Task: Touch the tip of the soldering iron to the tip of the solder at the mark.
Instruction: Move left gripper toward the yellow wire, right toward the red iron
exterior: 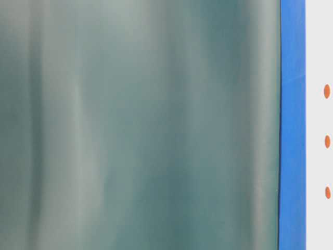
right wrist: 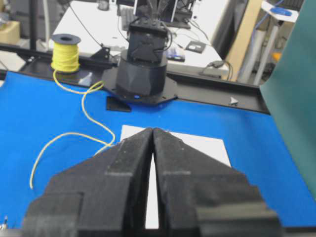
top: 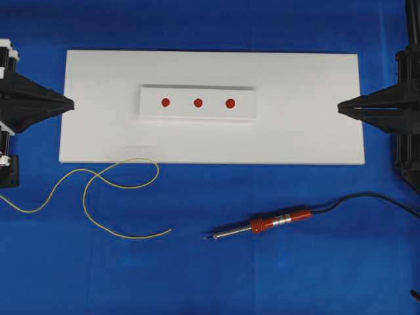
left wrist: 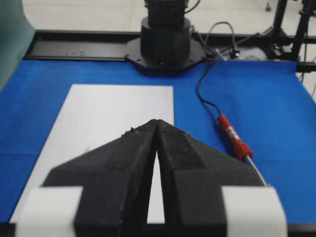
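The soldering iron [top: 275, 221] lies on the blue mat in front of the white board [top: 302, 85], its tip [top: 209, 237] pointing left. It also shows at the right of the left wrist view [left wrist: 232, 136]. The yellow solder [top: 85, 199] curls over the mat at front left, its free end [top: 169, 230] a short way left of the iron's tip. Three red marks [top: 197, 103] sit on a small white block [top: 180, 113] on the board. My left gripper [top: 71, 103] [left wrist: 156, 121] and right gripper [top: 340, 107] [right wrist: 153, 129] are shut and empty at the board's two short ends.
A yellow solder spool [right wrist: 65, 52] stands behind the far arm's base, with solder [right wrist: 83, 104] trailing from it. The iron's black cord [top: 367, 197] runs off to the right. A blurred green sheet [exterior: 140, 125] fills most of the table-level view.
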